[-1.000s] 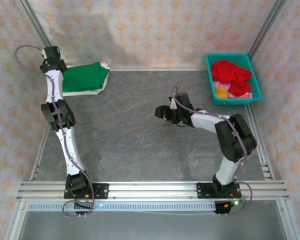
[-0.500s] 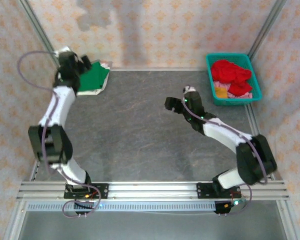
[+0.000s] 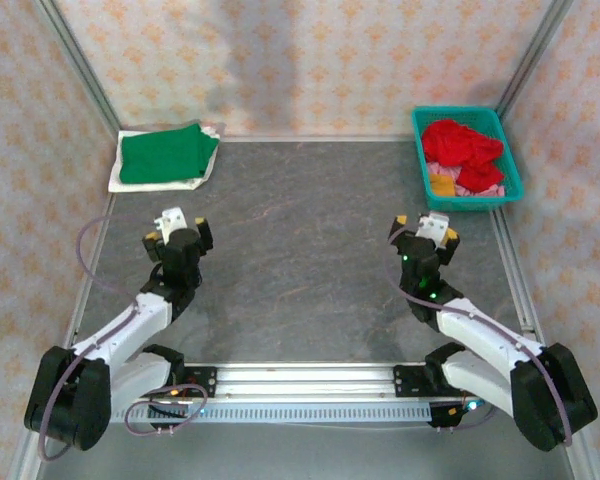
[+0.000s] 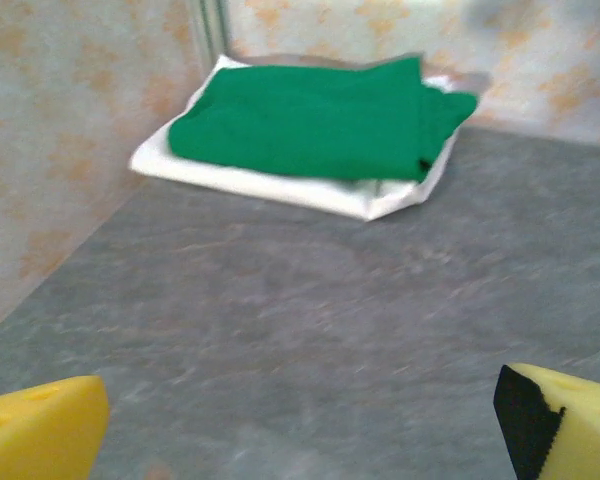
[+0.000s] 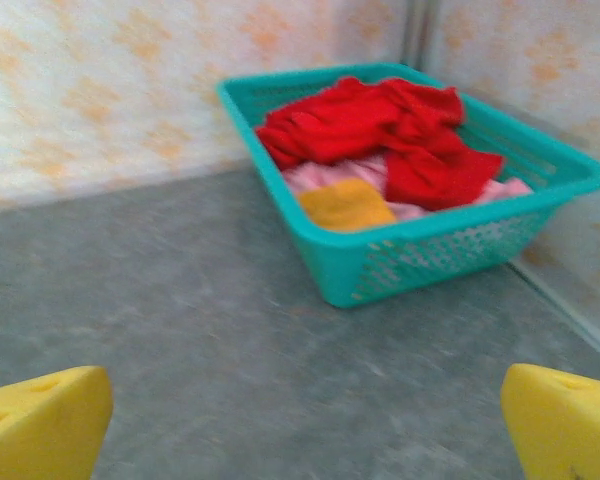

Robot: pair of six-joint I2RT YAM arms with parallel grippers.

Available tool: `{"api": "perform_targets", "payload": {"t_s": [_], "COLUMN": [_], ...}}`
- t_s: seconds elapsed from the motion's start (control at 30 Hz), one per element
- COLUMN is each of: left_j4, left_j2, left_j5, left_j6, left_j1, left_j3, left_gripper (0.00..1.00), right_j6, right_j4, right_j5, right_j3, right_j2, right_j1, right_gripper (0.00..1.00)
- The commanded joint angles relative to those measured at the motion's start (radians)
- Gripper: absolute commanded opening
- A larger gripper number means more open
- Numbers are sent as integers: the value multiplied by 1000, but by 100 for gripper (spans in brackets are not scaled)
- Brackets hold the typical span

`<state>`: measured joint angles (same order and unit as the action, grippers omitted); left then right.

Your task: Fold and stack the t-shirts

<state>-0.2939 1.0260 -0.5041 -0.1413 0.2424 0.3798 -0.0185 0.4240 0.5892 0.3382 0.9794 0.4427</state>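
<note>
A folded bright green t-shirt [image 3: 165,153] lies on a folded white t-shirt [image 3: 158,184] in the back left corner. The left wrist view has the same green shirt [image 4: 310,120] and the white one [image 4: 280,188] ahead. Red [image 3: 462,143], yellow [image 3: 441,185] and pink [image 3: 472,181] t-shirts sit crumpled in the teal basket [image 3: 467,203]. My left gripper [image 3: 176,224] hovers well above the middle of the left table, open and holding nothing, with its yellow fingertips [image 4: 40,425] wide apart. The right gripper [image 3: 423,228] is open too, facing the basket [image 5: 430,255], its fingertips [image 5: 565,420] spread over bare table.
The grey table [image 3: 300,240] is walled on three sides by patterned panels. A metal rail [image 3: 310,380] at the near edge carries both arm bases. The basket stands against the right wall at the back.
The left arm has drawn back from the far half of the table, and the right gripper has moved right and risen. The left gripper has left the green and white stack. Both jaws have opened wider.
</note>
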Motion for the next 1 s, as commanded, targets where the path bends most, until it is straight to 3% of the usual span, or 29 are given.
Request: {"api": "perform_targets", "payload": {"t_s": [0.0,0.17,0.27,0.33,0.4,0.47,0.57,0.7,0.8,0.83,0.87,0.97], "left_j4": [-131,-192,-374,-312,-339,-477,-615,-736,-514,-432,-468,-465], "left_j2": [36,166,216,250,282,332,403,448,473,466,470,469], "left_j5": [-75,48,122,217,282,356,371,422,356,395,425,397], "left_j6": [144,135,141,107,105,127,139,213,180,145,133,138], "left_j1": [-3,-103,-151,-199,-203,-200,-194,-155,-156,-192,-217,-204], "left_j3": [-39,-16,-56,-2,7,-36,-82,-114,28,49,35,37], "left_gripper": [100,100,100,100,100,99,99,100,100,100,100,100], "right_j6": [-80,-31,-27,-54,-68,-95,-112,-126,-133,-136,-124,-67], "right_j4": [64,76,257,339,422,499,578,856,979,950,861,493], "right_j5": [95,-106,-191,-256,-338,-387,-404,-432,-422,-418,-413,-504], "right_j3": [-47,-74,-115,-103,-88,-79,-89,-190,-171,-153,-133,24], "right_j2": [-40,26,122,193,278,342,401,495,639,644,610,556], "right_j1": [-33,-186,-242,-260,-284,-293,-298,-299,-301,-300,-304,-369], "right_gripper": [100,99,99,99,99,100,100,100,99,99,99,100]}}
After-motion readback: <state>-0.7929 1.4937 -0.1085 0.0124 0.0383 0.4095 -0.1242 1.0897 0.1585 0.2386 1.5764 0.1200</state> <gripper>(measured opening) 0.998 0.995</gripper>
